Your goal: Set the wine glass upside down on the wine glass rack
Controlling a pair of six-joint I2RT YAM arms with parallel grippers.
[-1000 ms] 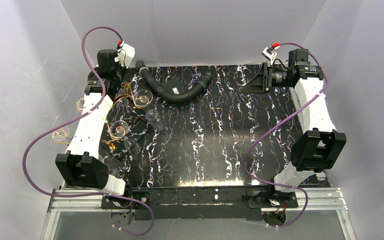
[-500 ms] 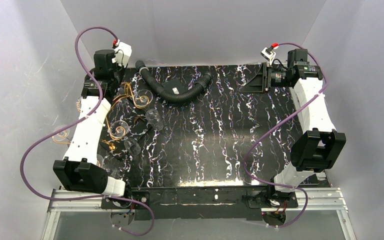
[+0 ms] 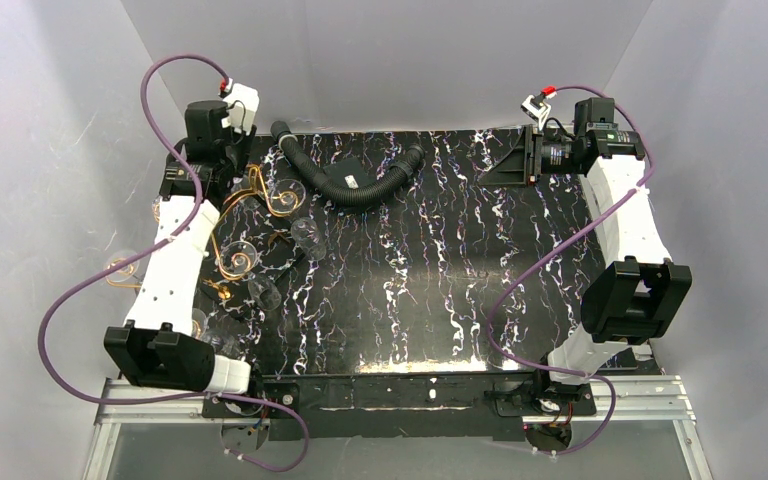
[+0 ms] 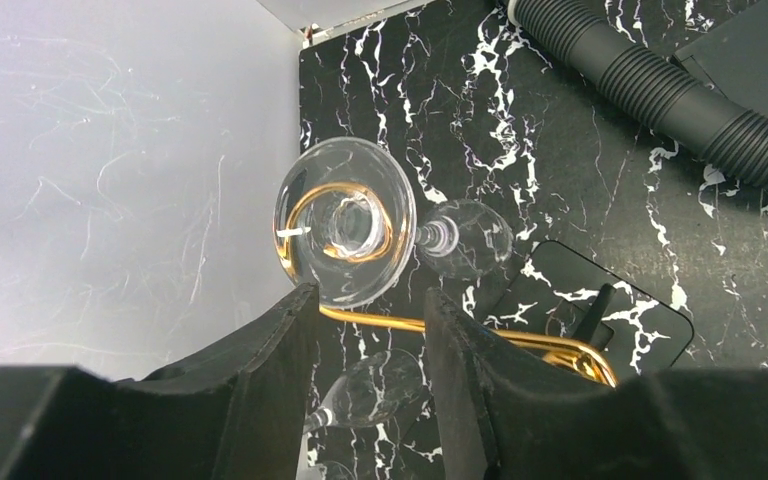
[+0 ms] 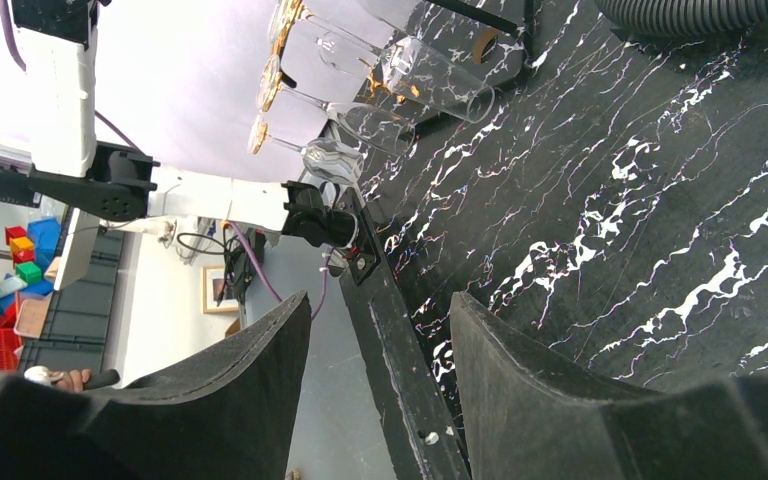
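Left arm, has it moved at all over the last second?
Yes. In the top view the left arm has swung left, its wrist end now farther from the black corrugated hose, which has not moved.

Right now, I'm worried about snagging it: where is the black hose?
Top external view: the black hose lies in a U at the table's far edge, left of centre, just right of the wine glass rack.

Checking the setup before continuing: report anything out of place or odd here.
A black corrugated hose lies in a curve at the far edge, beside the wine glass rack; it seems unrelated to the wine glasses. Nothing looks spilled or broken.
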